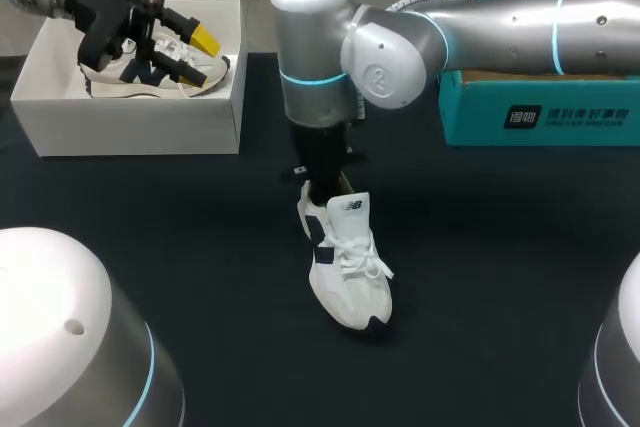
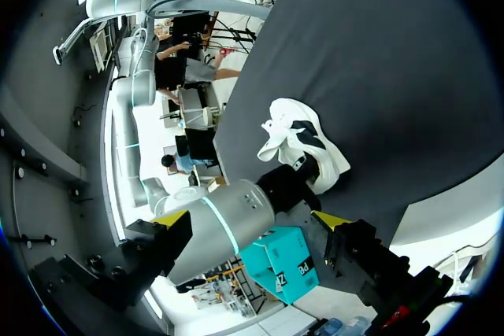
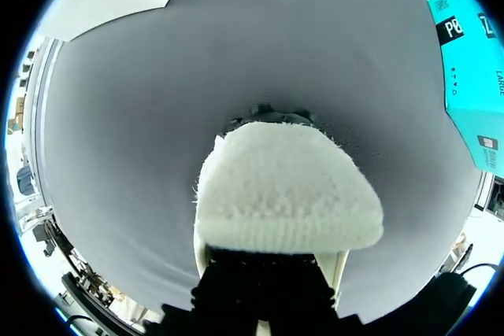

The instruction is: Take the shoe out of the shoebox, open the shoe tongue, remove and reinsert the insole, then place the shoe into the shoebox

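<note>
White sneaker [image 1: 345, 267] stands on the black bench [image 1: 500, 277], its tongue [image 1: 350, 207] upright, rounded and fleecy-backed. At the heel collar sits the right tool [image 1: 322, 182]; I cannot tell its grip. Best to ease the tongue forward gently, keeping the sole flat. Beyond, the left tool [image 1: 198, 55] hovers wide open and empty over the white cardboard shoebox [image 1: 140, 122].
</note>
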You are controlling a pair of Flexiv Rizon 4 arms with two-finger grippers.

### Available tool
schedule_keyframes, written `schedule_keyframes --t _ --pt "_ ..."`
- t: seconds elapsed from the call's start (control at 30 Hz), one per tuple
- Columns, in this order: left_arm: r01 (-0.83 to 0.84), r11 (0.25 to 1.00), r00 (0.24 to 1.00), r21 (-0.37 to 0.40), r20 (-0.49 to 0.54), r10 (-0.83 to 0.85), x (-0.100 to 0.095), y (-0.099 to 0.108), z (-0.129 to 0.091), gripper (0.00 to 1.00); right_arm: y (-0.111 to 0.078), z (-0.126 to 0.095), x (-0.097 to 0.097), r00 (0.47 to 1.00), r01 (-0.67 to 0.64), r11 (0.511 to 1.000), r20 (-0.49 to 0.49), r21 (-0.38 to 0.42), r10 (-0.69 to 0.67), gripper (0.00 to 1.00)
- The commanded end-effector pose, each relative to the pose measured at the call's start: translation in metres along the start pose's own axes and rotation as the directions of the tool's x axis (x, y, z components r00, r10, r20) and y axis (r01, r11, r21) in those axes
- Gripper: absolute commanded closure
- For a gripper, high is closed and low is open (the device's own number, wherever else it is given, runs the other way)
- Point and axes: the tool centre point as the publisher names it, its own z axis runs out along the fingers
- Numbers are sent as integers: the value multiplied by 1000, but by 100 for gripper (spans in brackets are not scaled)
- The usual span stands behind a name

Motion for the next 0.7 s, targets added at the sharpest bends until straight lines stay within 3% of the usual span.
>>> schedule_keyframes --t 0.03,0.17,0.33,0.5,0.7 --pt "-1 1000 1000 0 -3 1 0 -1 0 0 -4 -16 5 999 6 999 47 33 -8 100" --pt "-1 1000 1000 0 -3 1 0 -1 0 0 -12 -18 6 998 5 999 68 49 -9 100" --pt "-1 1000 1000 0 -3 1 0 -1 0 0 -18 -3 3 999 -13 997 47 74 9 100" --pt "-1 1000 1000 0 -3 1 0 -1 0 0 -19 11 -1 999 -36 995 18 90 34 100" --pt "-1 1000 1000 0 -3 1 0 -1 0 0 -18 12 -3 1000 -31 993 5 114 31 100"
